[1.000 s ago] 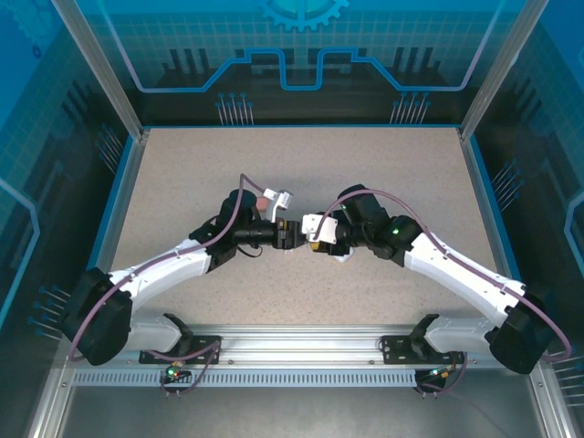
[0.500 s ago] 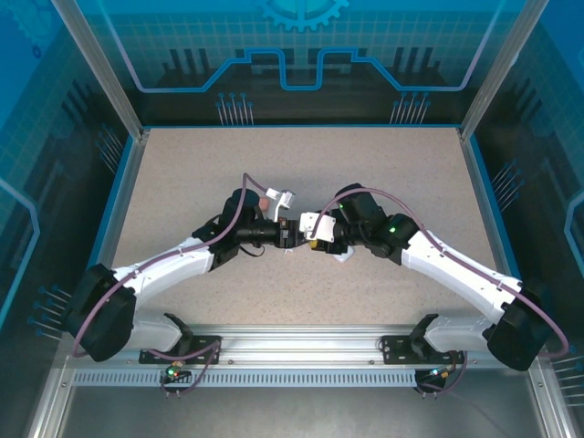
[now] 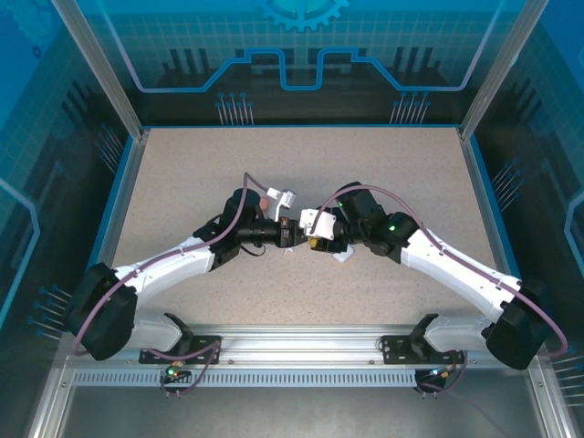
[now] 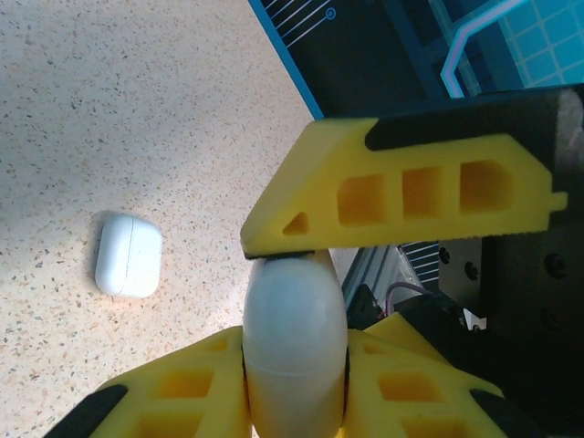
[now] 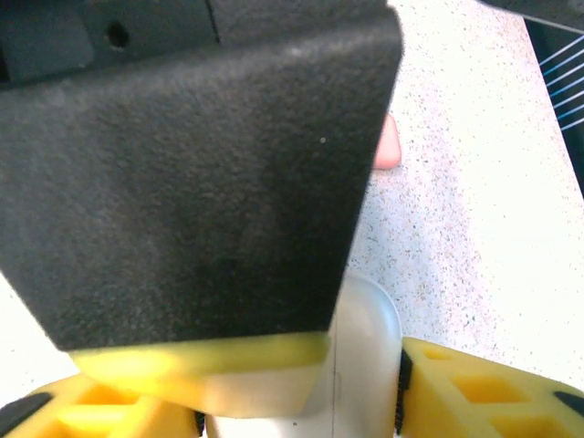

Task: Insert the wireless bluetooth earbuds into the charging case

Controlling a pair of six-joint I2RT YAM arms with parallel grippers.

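Two white cases (image 4: 129, 255); one salmon object (image 5: 388, 144); two arms (image 3: 173, 269).

Nothing readable in these, honestly: no words, brand names or numbers on anything. The closest thing to a sign is the gear emblem (image 3: 303, 14) on the blue back panel (image 3: 301, 55), with circuit-style lines around it but no lettering. The white case (image 4: 129, 255) lying on the worktop (image 4: 109, 109) looks plain too.
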